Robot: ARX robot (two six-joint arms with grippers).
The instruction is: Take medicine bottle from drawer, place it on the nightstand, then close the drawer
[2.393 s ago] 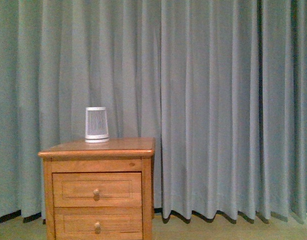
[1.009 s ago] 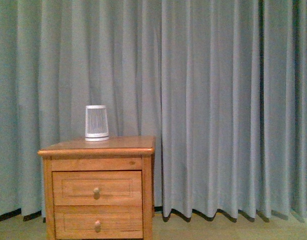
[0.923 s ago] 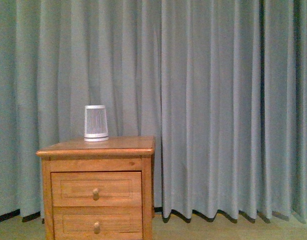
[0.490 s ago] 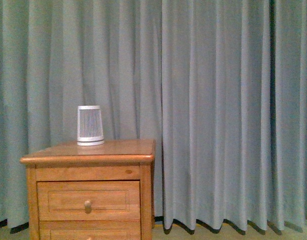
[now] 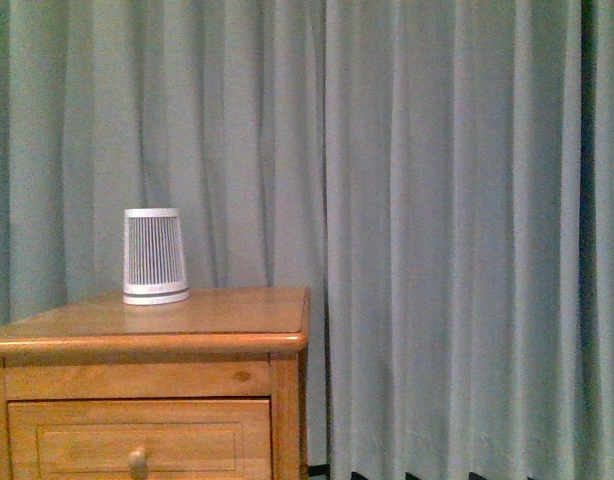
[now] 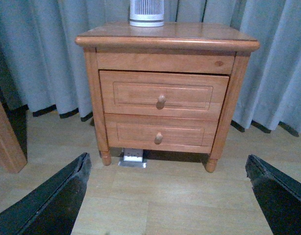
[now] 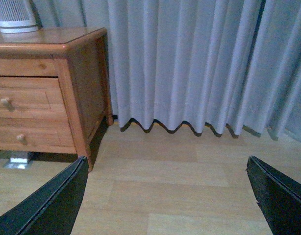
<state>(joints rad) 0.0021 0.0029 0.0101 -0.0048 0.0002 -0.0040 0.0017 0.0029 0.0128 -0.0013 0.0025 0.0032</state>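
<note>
The honey-wood nightstand [image 5: 187,320] stands at the lower left of the front view, against the curtain. Its upper drawer [image 6: 163,93] is closed, with a round knob [image 6: 161,101] at the middle of its front. The medicine bottle is hidden from every view. My left gripper [image 6: 167,164] is open, well short of the nightstand [image 6: 167,41] and low over the floor, with nothing between its dark fingers [image 6: 57,200]. My right gripper [image 7: 166,161] is also open and empty, to the right of the nightstand [image 7: 67,54], facing the curtain.
A white ribbed conical device [image 5: 154,256] stands on the nightstand top near the back. The lower drawer [image 6: 160,134] is closed. A grey-blue curtain [image 5: 437,220] fills the background. A white socket block [image 6: 133,156] lies under the nightstand. A wooden post [image 6: 6,142] stands to one side.
The front view has closed in on the nightstand, which now looks larger and sits further left and lower. Both drawers stay closed.
</note>
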